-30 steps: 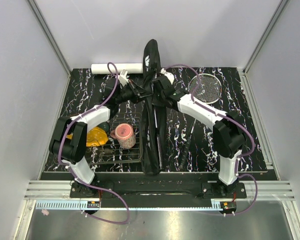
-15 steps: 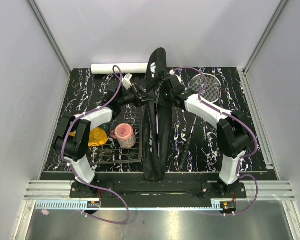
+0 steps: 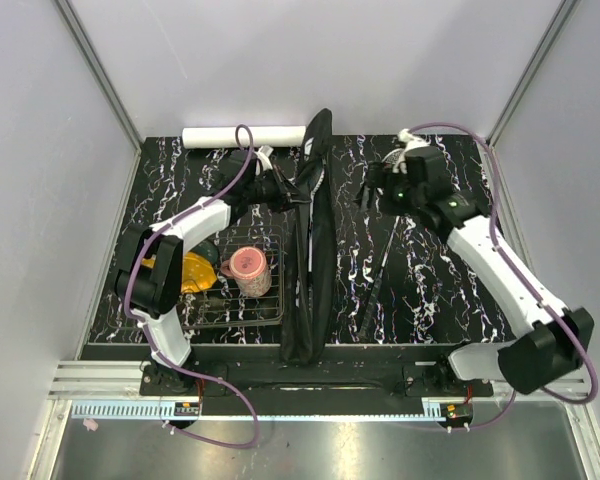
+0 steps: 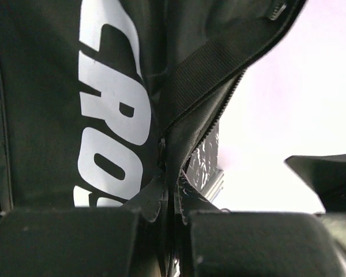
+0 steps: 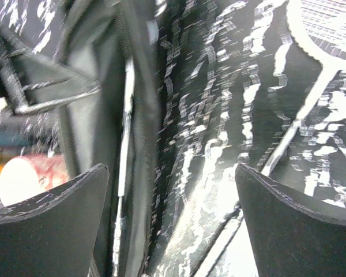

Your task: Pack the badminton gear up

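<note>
black crossway bag (image 3: 315, 270) lies lengthwise down the middle of the table (image 3: 450, 300), far end propped up on edge. that's bc the left gripper (image 3: 292, 192) is clenched on the fabric right by the zip, prob holding the mouth up so gear can slide in. loose racket (image 3: 384, 262) lies just right of the bag, shaft roughly parallel to it, head hidden under the right arm in the top view. white tube (image 3: 245, 135) sits at the far edge, left of the bag. right gripper (image 5: 170, 170) hangs released, jaws wide w/ nothing btwn them, over bare table btwn bag & racket. looks lined up for the racket next. pink cup (image 3: 248, 270) sits on the wire rack (image 3: 240, 310), left of the bag.

vs a sec ago: right gripper was shut at the bag's far end beside the left one. it has let go & swung out right over the racket head. bag top has shifted right & looks narrower. left grip unchanged.
</note>
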You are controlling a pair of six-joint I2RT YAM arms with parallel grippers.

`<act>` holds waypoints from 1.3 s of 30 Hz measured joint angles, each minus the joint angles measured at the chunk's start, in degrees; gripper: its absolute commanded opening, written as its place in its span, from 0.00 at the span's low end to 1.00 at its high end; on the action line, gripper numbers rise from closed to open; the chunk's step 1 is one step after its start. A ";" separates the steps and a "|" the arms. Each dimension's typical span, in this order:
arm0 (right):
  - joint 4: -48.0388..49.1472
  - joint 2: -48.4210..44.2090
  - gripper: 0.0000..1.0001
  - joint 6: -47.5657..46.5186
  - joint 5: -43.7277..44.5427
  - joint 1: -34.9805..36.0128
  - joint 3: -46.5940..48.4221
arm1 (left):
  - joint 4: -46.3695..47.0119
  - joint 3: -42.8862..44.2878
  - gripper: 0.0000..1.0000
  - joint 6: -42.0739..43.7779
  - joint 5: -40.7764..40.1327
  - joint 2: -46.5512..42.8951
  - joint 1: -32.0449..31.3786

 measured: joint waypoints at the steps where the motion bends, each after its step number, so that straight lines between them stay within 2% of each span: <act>1: -0.15 -1.42 1.00 -0.11 0.68 -1.53 -0.44 | -0.96 0.59 0.00 0.39 -1.16 0.00 0.00; 5: -1.29 -0.09 0.98 3.19 6.12 -8.20 -0.20 | -4.22 1.92 0.00 0.90 -5.07 0.00 0.00; 11: -5.99 18.03 0.90 12.48 9.51 -11.19 5.49 | -8.20 1.92 0.00 0.35 -11.72 -0.28 0.00; 16: -8.24 29.20 0.76 15.56 11.19 -11.13 7.78 | -11.26 1.92 0.00 -0.68 -17.49 -1.60 -0.04; 18: -8.55 31.67 0.73 15.19 12.48 -11.13 8.24 | -11.93 1.92 0.00 -1.09 -19.63 -2.12 -0.07; 24: -6.75 35.56 0.48 11.98 14.03 -11.13 8.39 | -13.42 1.92 0.00 -3.28 -25.83 -2.80 -0.07; 32: -4.94 39.41 0.40 10.16 14.49 -11.13 9.42 | -16.50 3.34 0.00 -5.60 -31.47 -2.82 -0.07; 35: -4.70 39.87 0.25 9.51 15.02 -11.13 9.73 | -17.22 3.61 0.00 -5.95 -32.81 -2.82 -0.04; 36: -4.79 40.04 0.12 9.14 15.21 -11.13 9.97 | -17.55 3.69 0.00 -6.08 -33.24 -2.82 -0.04; 37: -4.76 40.26 0.04 8.79 15.37 -11.13 10.25 | -17.84 3.82 0.00 -6.16 -33.57 -2.82 -0.04; 39: -4.83 40.96 0.00 7.26 15.80 -11.13 11.21 | -18.10 4.07 0.00 -6.29 -34.23 -2.82 -0.04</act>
